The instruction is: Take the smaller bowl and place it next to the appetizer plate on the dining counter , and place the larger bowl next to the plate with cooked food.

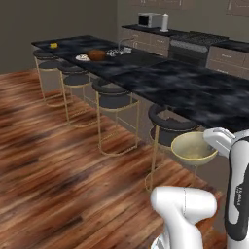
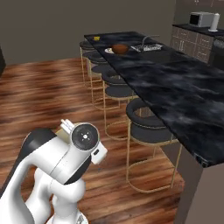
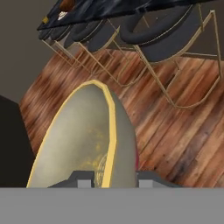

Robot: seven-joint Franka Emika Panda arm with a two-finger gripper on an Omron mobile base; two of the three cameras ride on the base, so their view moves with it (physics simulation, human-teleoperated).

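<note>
The dining counter (image 1: 160,80) ran from the near right to the far left, with a row of stools (image 1: 113,95) tucked along its floor-side edge. Toward its far end the larger bowl (image 1: 97,55) sat on the top, touching or just beside the plate with cooked food (image 1: 82,58) on its left. Farther along, near the far corner, lay the appetizer plate (image 1: 53,45), well apart from both. A sink (image 1: 120,50) was set into the top just right of the larger bowl. Behind the island, a wall counter (image 1: 146,29) carried a microwave (image 1: 150,20). The smaller bowl (image 1: 193,148) hung off the counter, beside the nearest stool and below the top's edge, at the gripper (image 3: 116,177).
</note>
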